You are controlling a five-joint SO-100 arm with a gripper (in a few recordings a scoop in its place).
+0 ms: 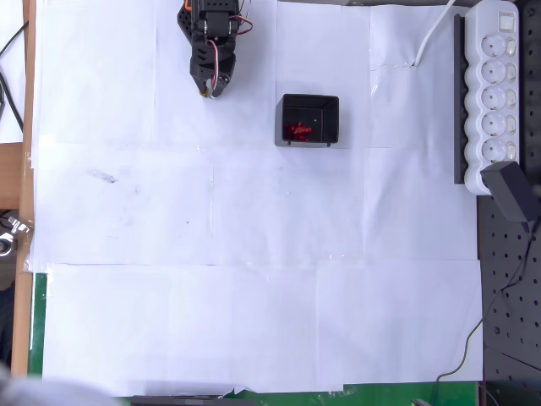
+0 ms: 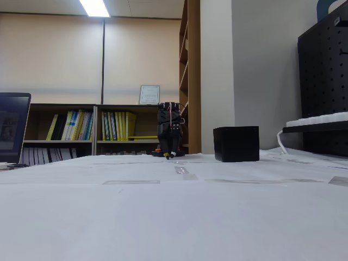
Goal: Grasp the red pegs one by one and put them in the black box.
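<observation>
I see cluster of small dark-red pegs inside square black plastic box, upper centre overhead. None loose on white paper. Black gripper upper left, fingers apparently together, empty. Task looks complete.

The table is being covered by white paper sheets; a white power strip is lying at the overhead view's right edge.

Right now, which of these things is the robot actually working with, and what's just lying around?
Part of the job:
- red pegs, lying inside the box
- black box
- gripper, parked left of the box in the overhead view

Just lying about:
- white power strip
- black adapter
- bookshelf behind the table
</observation>
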